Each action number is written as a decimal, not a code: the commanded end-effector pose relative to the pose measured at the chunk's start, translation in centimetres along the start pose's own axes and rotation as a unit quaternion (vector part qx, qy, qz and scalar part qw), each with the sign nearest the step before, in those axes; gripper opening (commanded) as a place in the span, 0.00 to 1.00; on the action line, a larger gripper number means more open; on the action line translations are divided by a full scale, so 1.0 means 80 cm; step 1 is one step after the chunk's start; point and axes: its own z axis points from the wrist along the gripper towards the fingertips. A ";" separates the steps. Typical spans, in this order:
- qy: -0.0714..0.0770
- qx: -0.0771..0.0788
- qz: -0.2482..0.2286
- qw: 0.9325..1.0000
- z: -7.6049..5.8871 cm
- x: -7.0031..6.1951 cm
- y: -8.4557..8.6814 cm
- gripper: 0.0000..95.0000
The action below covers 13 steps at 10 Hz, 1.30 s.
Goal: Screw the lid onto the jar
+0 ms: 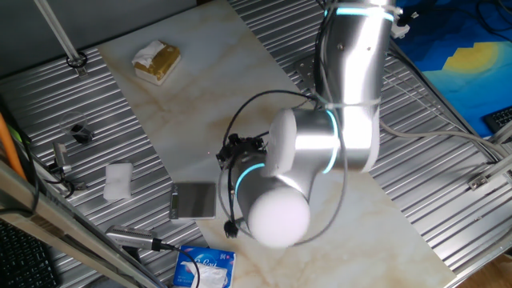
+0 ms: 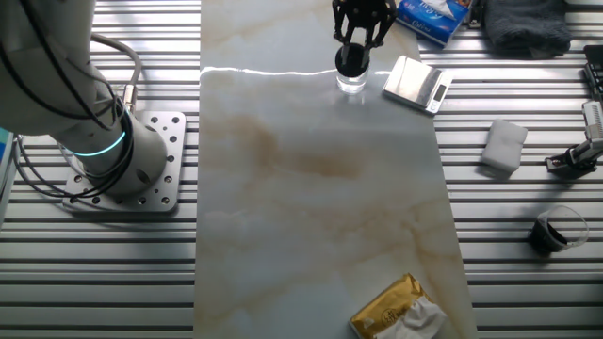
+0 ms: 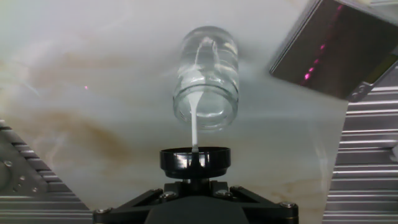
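Observation:
The jar point(image 3: 206, 74) is a small clear glass cylinder standing upright on the marble board, its open mouth towards the hand camera. My gripper point(image 3: 196, 177) is shut on the black round lid point(image 3: 196, 160) and holds it just above the jar's mouth. The lid's white bit point(image 3: 194, 118) reaches down into the mouth. In the other fixed view my gripper point(image 2: 361, 28) holds the lid point(image 2: 351, 58), which is just above the jar point(image 2: 351, 81). In one fixed view the arm hides the jar and lid; only the gripper's black body point(image 1: 240, 150) shows.
A grey square plate point(image 2: 415, 82) lies right beside the jar and also shows in the hand view point(image 3: 336, 50). A blue tissue pack point(image 2: 429, 14) lies behind it. A white block point(image 2: 504, 146), a black angular part point(image 2: 556, 229) and a gold packet point(image 2: 400, 311) lie further off.

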 end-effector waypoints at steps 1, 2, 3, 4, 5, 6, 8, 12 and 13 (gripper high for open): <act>0.010 0.005 -0.004 1.000 -0.001 -0.003 0.000 0.00; 0.016 0.008 -0.006 1.000 -0.001 -0.004 0.000 0.00; 0.026 0.010 -0.011 1.000 -0.002 -0.007 -0.001 0.00; 0.033 0.012 -0.014 0.999 -0.003 -0.009 -0.001 0.00; 0.036 0.012 -0.016 0.999 -0.003 -0.010 -0.001 0.00; 0.044 0.012 -0.019 0.999 -0.004 -0.013 -0.001 0.00; 0.055 0.012 -0.023 0.998 -0.006 -0.017 -0.002 0.00; 0.063 0.017 -0.027 0.998 -0.008 -0.021 -0.001 0.00; 0.070 0.018 -0.031 0.997 -0.008 -0.021 -0.001 0.00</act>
